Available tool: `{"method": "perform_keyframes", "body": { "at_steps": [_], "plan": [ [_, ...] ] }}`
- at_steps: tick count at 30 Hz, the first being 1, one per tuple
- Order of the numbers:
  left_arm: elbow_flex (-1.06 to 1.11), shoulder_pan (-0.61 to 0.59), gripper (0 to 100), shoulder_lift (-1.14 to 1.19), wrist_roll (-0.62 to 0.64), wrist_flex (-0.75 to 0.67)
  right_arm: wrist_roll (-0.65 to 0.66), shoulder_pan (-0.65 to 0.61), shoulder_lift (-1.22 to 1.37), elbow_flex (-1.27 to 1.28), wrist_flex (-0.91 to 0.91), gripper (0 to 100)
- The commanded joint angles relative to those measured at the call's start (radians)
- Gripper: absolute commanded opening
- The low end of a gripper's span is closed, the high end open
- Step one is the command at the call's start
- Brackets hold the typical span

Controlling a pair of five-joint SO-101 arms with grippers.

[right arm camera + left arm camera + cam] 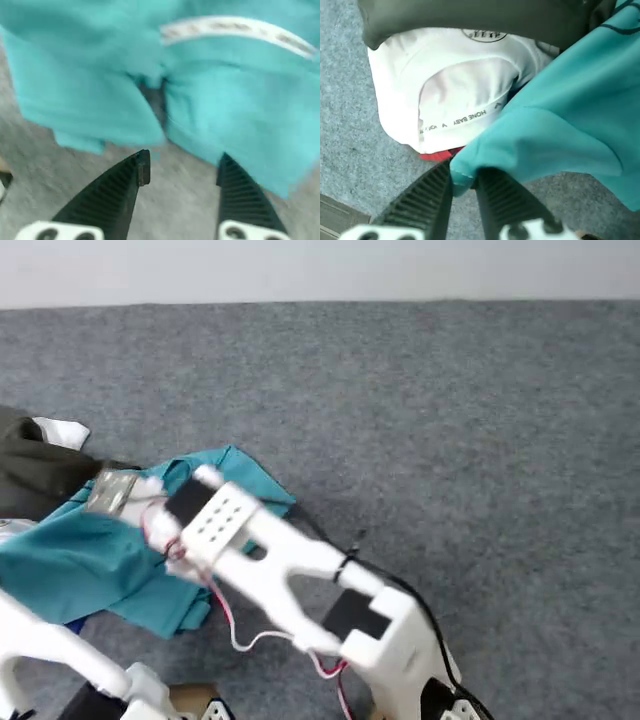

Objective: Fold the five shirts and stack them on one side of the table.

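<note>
Clamped shut on a hem corner of the teal shirt with the left fingers, probably to pin or lift that edge so as to draw the cloth flat for folding. Poised just above the same shirt with the right fingers, spread wide and gripping nothing, apparently lined up over a bunched seam for a second hold. From above, crumpled in a loose heap at the left side of the desk. Not yet folded, by the look of it, just rumpled and doubled over on itself.

Piled beside and partly beneath the teal one: a white shirt, a dark shirt draped across the top of the white one, and a sliver of red cloth peeking out from under the white. Likely the waiting heap, bunched at one side within easy reach. No telling how neatly folded, if at all, and too overlapped to count to five.

Underneath, a grey, felt-like covering over the whole desk, slightly nappy. Likely to grip cloth and drag at a sliding hem, so better lifted than pulled. Beyond the far edge, a plain pale wall.
</note>
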Motion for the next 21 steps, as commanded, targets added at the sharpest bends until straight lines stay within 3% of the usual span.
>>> {"method": "perform_keyframes", "body": {
  "at_steps": [1,12,14,18,21],
  "plan": [
    [-0.039,-0.021,1,-0.006,0.011,0.0,-0.025,-0.059,0.025,-0.051,-0.068,25.4],
    [-0.039,-0.021,1,-0.006,0.011,0.0,-0.017,-0.064,0.136,-0.051,-0.173,25.0],
    [-0.038,-0.021,1,-0.006,0.011,0.0,-0.015,-0.062,0.15,-0.051,-0.177,20.3],
    [-0.038,-0.021,1,-0.006,0.011,0.0,0.0,-0.045,0.154,-0.097,-0.166,0.5],
    [-0.038,-0.018,1,-0.006,0.011,0.0,0.086,-0.021,0.154,-0.16,-0.101,0.9]
  ]
}}
